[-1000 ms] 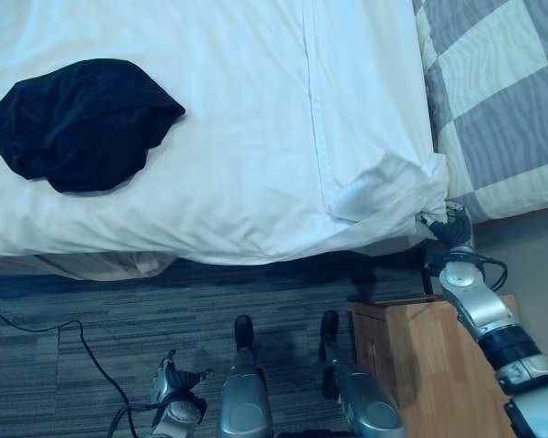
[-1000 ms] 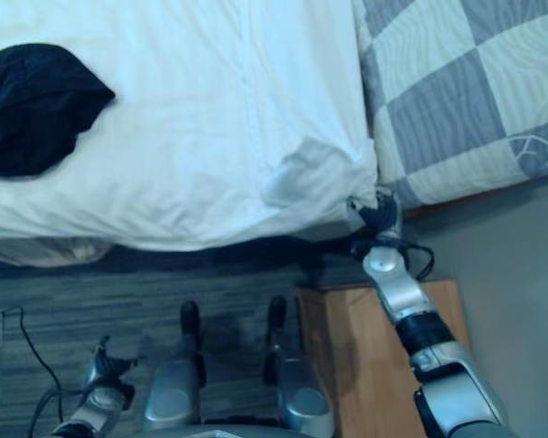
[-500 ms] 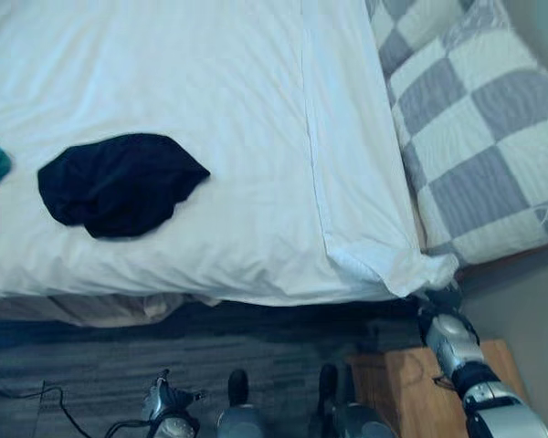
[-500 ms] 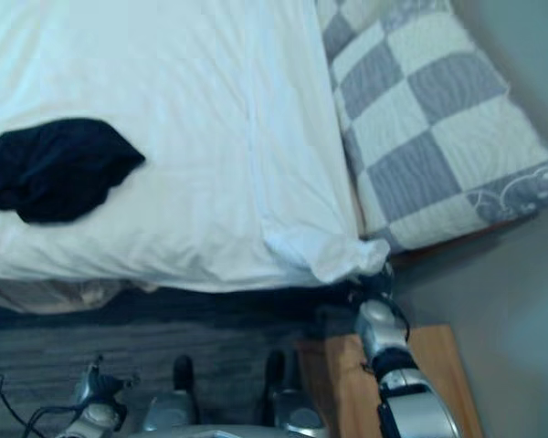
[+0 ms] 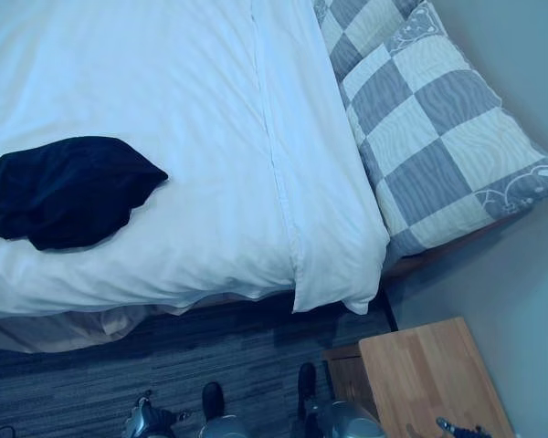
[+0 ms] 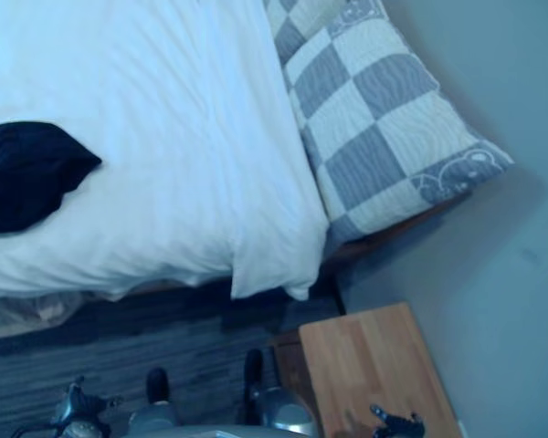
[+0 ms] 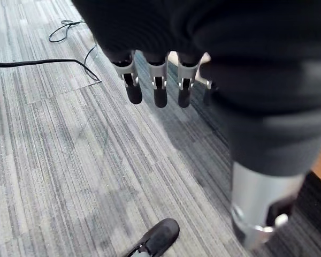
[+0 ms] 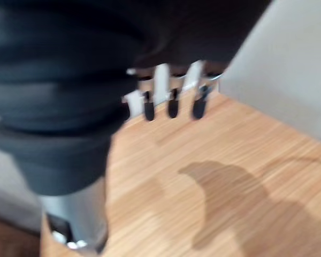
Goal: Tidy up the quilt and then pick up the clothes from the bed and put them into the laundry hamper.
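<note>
The white quilt (image 5: 183, 119) is spread flat over the bed, and its near right corner (image 5: 338, 283) hangs over the bed's edge. A dark navy garment (image 5: 64, 187) lies crumpled on the quilt at the left. My right hand (image 6: 397, 422) is low over the wooden nightstand (image 5: 429, 374), apart from the quilt; its fingers (image 8: 171, 104) are straight and hold nothing. My left hand (image 5: 146, 424) hangs by the floor at the lower left with its fingers (image 7: 155, 88) relaxed and empty.
A grey-and-white checked pillow (image 5: 438, 137) lies at the head of the bed on the right, against a grey wall (image 6: 511, 228). Striped grey carpet (image 7: 69, 160) runs along the bed's near side. A beige sheet (image 5: 64, 328) shows under the quilt's edge.
My right hand has let go of the quilt's corner and dropped back over the nightstand. The corner now hangs smooth. The camera has shifted toward the pillow.
</note>
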Robot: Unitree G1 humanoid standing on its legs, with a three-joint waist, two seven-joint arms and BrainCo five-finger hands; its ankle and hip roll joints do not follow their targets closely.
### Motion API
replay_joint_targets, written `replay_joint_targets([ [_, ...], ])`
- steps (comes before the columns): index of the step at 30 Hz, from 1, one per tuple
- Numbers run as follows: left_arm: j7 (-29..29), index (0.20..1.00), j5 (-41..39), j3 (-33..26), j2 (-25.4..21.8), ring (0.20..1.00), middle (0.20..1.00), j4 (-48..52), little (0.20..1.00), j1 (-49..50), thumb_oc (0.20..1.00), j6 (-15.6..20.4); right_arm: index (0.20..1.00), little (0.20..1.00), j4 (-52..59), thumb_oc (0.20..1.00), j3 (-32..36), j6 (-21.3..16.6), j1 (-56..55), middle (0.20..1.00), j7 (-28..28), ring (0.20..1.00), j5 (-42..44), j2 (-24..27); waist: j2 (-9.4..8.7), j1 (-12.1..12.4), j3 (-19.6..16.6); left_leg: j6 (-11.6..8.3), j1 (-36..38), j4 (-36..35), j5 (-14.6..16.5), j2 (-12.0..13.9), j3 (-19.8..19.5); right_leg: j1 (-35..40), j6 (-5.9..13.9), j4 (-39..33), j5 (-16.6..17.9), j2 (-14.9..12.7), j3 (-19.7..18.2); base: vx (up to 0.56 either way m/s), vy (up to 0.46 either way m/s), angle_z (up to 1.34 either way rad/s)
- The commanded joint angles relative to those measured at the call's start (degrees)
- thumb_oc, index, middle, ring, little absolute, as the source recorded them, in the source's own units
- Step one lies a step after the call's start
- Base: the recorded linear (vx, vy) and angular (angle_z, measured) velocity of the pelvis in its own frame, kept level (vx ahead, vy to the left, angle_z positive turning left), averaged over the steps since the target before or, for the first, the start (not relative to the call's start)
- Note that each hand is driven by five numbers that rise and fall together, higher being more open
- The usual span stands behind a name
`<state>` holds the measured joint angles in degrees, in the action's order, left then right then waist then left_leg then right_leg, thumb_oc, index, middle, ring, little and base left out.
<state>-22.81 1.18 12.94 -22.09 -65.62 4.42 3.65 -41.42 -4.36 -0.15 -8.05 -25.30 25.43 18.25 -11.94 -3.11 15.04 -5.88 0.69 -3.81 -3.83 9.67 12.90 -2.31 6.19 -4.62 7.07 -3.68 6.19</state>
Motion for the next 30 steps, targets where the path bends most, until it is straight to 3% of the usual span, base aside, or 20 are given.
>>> replay_joint_targets([
  [1,-1.9,1.0,-0.3,-2.1,-2.5,1.0,1.0,0.1,1.0,0.0,1.0,-0.2,0.2,0.2,21.1,0.2,2.9,-4.5,7.3,0.2,4.4,0.2,-2.7,10.3,-0.58,0.7,4.7,0.53,-4.1,6.7,3.5,3.2,-1.0,2.0,5.1,0.3,-0.4,-4.8,0.8,-0.08,0.077,0.0],
  [3,-1.8,1.0,-0.8,-2.3,-2.5,1.0,1.0,0.1,1.0,0.2,1.0,0.1,0.2,0.2,29.2,0.2,3.6,-3.4,10.1,0.2,6.5,0.2,-3.0,14.1,-0.64,0.7,4.9,0.44,-4.8,6.3,3.2,3.1,-1.2,1.2,5.2,0.2,-0.3,-4.8,0.7,-0.05,0.083,-0.01],
  [5,-2.3,1.0,-2.1,-1.8,-2.2,1.0,1.0,-0.2,1.0,0.2,1.0,0.1,0.2,0.2,39.1,0.2,3.1,0.4,17.8,0.2,8.9,0.2,-1.4,21.0,-0.71,1.6,5.7,0.17,-5.3,5.9,3.1,3.2,-1.4,0.7,5.42,-0.1,-0.3,-4.8,0.7,-0.01,0.071,0.05],
  [9,-2.8,1.0,-2.0,-1.9,-2.5,1.0,1.0,-1.0,1.0,-0.6,1.0,0.3,0.2,0.2,40.2,0.2,-0.7,5.5,32.2,0.2,10.4,0.2,-0.7,26.4,-1.56,4.1,6.4,-0.06,-7.2,5.8,2.6,2.9,-2.6,-0.5,5.57,-0.3,0.0,-4.8,1.6,0.03,-0.005,0.1],
  [11,-3.2,1.0,-1.2,-1.6,-3.3,1.0,1.0,-1.0,1.0,-1.3,1.0,0.1,0.2,0.2,36.4,0.2,-4.6,8.3,41.8,0.2,8.9,0.2,1.0,27.6,-2.2,6.2,7.3,-0.17,-8.7,6.1,2.5,2.8,-3.7,-1.2,5.62,-0.4,0.2,-4.8,2.2,0.07,-0.081,0.23],
  [12,-2.9,1.0,-1.5,-0.8,-4.7,1.0,1.0,-0.6,1.0,-2.3,1.0,-0.4,0.2,0.2,28.1,0.2,-9.4,12.0,53.3,0.2,6.5,0.2,-0.3,27.6,-2.29,8.5,8.5,-0.22,-10.5,6.5,2.4,2.5,-5.2,-1.9,5.72,-0.4,0.2,-4.8,2.7,0.06,-0.087,0.31],
  [16,-1.9,1.0,-4.6,1.4,-6.8,1.0,1.0,-1.1,1.0,-4.1,1.0,0.7,0.2,0.2,6.6,0.2,-18.6,14.0,71.3,0.2,5.2,0.2,-0.2,27.8,-1.18,12.2,10.7,-0.26,-14.1,6.7,2.0,1.5,-8.1,-3.4,5.73,-0.3,-0.2,-4.9,3.3,0.0,-0.045,0.34],
  [18,-0.8,1.0,-5.2,2.5,-7.0,1.0,1.0,-1.3,1.0,-4.4,1.0,2.2,0.2,0.2,-5.6,0.2,-22.5,14.1,77.9,0.2,6.4,0.2,1.2,28.2,0.36,13.6,12.1,-0.25,-16.2,6.5,1.4,0.7,-9.7,-4.4,5.61,0.0,-0.6,-5.2,3.7,-0.09,0.045,0.32],
  [20,-0.5,1.0,-5.6,3.0,-6.6,1.0,1.0,-1.3,1.0,-4.3,1.0,2.9,0.2,0.2,-9.2,0.2,-23.5,15.0,79.2,0.2,7.1,0.2,1.4,28.2,1.18,13.9,12.7,-0.3,-16.8,6.4,1.1,0.3,-10.2,-4.9,5.48,0.2,-0.7,-5.4,3.9,-0.1,0.113,0.4],
  [21,-0.6,1.0,-5.9,3.6,-5.3,1.0,1.0,-1.2,1.0,-3.8,1.0,4.4,0.2,0.2,-13.2,0.2,-23.7,15.6,78.7,0.2,8.6,0.2,-1.1,28.4,2.63,14.1,13.6,-0.34,-17.4,6.0,0.7,-0.2,-10.9,-5.7,5.2,0.9,-1.1,-5.9,4.3,-0.1,0.152,0.26],
  [24,-1.1,1.0,-5.7,4.0,-4.2,1.0,1.0,-0.9,1.0,-3.5,1.0,5.3,0.2,0.2,-14.9,0.2,-23.5,15.5,76.4,0.2,8.6,0.2,-0.4,28.2,3.46,14.2,14.1,-0.21,-17.6,5.8,0.6,-0.7,-10.9,-6.3,5.11,1.4,-1.2,-6.3,4.6,-0.07,0.093,0.12],
  [28,-2.8,1.0,-5.8,4.3,-2.5,1.0,1.0,0.2,1.0,-3.3,1.0,6.2,0.2,0.2,-12.1,0.2,-17.4,13.4,65.2,0.2,9.7,0.2,2.3,26.9,4.1,12.6,14.7,-0.14,-17.4,6.2,0.7,-0.9,-10.2,-7.2,4.96,2.6,-1.3,-6.9,4.5,-0.05,0.053,0.05],
  [30,-3.2,1.0,-6.4,3.8,-1.6,1.0,1.0,0.9,1.0,-3.6,1.0,5.9,0.2,0.2,-5.1,0.2,-12.3,12.6,55.2,0.2,8.1,0.2,2.8,24.8,4.03,10.7,14.6,0.08,-16.9,6.3,1.0,-0.8,-9.2,-7.5,4.88,2.9,-1.2,-6.9,3.5,-0.06,0.063,-0.04],
])
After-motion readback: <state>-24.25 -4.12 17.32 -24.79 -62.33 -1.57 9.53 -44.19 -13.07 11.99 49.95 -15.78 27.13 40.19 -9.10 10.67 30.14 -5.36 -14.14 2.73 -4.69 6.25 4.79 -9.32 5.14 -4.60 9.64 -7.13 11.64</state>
